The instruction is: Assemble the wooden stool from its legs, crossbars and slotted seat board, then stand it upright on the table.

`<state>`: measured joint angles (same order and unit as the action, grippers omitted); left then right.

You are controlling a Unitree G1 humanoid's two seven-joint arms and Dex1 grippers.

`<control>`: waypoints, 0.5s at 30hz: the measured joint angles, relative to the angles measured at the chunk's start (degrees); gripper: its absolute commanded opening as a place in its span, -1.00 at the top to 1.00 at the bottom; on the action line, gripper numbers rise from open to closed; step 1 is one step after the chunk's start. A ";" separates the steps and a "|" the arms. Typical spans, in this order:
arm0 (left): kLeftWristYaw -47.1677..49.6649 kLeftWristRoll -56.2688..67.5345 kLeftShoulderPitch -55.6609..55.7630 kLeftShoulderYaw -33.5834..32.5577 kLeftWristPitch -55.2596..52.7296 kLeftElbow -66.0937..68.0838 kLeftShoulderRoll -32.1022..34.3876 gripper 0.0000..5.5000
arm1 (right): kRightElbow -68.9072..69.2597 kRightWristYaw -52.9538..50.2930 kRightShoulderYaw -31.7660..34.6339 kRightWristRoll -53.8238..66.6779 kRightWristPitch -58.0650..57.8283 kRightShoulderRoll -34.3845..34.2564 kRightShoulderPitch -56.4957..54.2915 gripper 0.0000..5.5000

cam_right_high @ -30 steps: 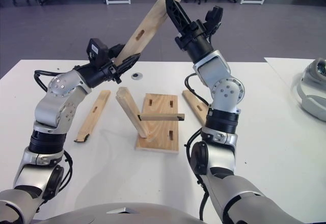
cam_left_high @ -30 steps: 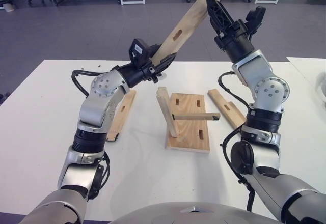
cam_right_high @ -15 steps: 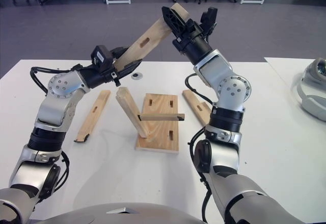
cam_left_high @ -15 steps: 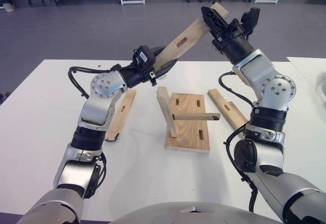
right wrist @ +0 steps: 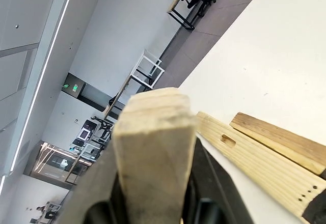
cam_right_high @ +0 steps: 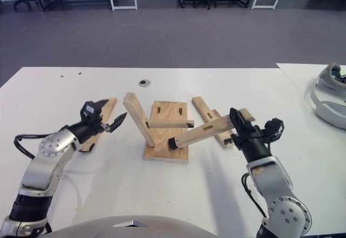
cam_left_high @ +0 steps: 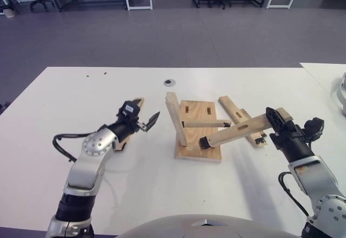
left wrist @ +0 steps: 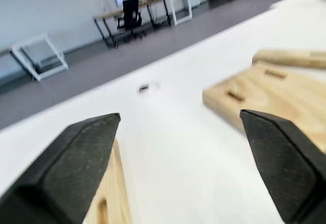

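Note:
The slotted seat board (cam_left_high: pixel 198 138) lies flat in the middle of the table. One leg (cam_left_high: pixel 175 117) stands tilted at its left edge, with a crossbar (cam_left_high: pixel 205 123) sticking out to the right. My right gripper (cam_left_high: pixel 274 120) is shut on the upper end of a second leg (cam_left_high: pixel 238 131), seen close up in the right wrist view (right wrist: pixel 155 147). That leg's black-capped lower end rests on the board. My left gripper (cam_left_high: pixel 148 123) hangs open and holds nothing, just above a loose leg (cam_right_high: pixel 102 116) on the table's left. Its fingers (left wrist: pixel 89 152) stand wide apart.
Further wooden pieces (cam_left_high: pixel 239 118) lie right of the board, under the held leg. A small round disc (cam_left_high: pixel 171 81) sits behind the board. A white headset (cam_right_high: pixel 330 100) rests on the neighbouring table at the right. Bare tabletop lies in front.
Both arms came down from high above the table. My left gripper let go of the leg and dropped left; my right gripper lowered the leg onto the seat board.

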<state>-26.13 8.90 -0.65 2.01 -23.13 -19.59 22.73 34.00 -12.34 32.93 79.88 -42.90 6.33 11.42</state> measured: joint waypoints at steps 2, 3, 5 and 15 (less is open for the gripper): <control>1.84 0.13 -0.15 0.17 -2.13 -1.67 -1.79 -0.58 | 1.59 -0.73 -1.85 -0.75 1.34 0.34 1.23 0.64; 2.26 0.45 -0.12 0.20 -3.09 -2.55 -2.51 -0.58 | 2.04 -0.92 -2.32 -0.94 1.92 0.62 1.76 0.64; 2.56 0.82 0.18 0.72 -5.12 -4.12 -2.94 -0.58 | 2.85 -1.98 -2.98 -1.24 3.40 1.75 2.40 0.64; 4.39 3.13 -0.75 4.81 -14.32 -12.77 -5.51 -0.58 | 8.17 -8.61 -5.59 -1.95 6.60 12.58 3.60 0.63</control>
<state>-21.74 12.03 -1.40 6.82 -37.45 -32.36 17.22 42.17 -20.94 27.33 77.92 -36.29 18.91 15.02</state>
